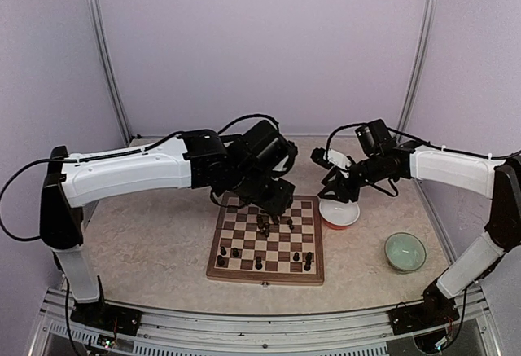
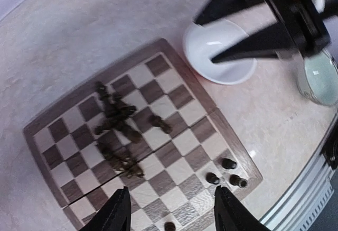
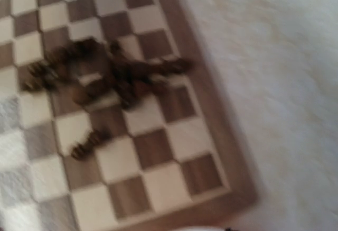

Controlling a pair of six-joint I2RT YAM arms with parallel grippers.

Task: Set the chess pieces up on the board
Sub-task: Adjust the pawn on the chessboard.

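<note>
Noting left gripper point(image 2: 171, 199) parted and empty above the board point(image 2: 161, 44), toppled chess pieces point(image 2: 119, 120) heaped just ahead, farther from right gripper point(image 2: 205, 42).

White shells with black joints are seen on the left arm point(image 1: 122, 175) and right arm point(image 1: 452, 169). Black cables point(image 1: 244, 117) are looped near the wrists. The left gripper point(image 2: 171, 190) is fitted with black tapered fingers point(image 2: 119, 212), possibly plastic.
</note>
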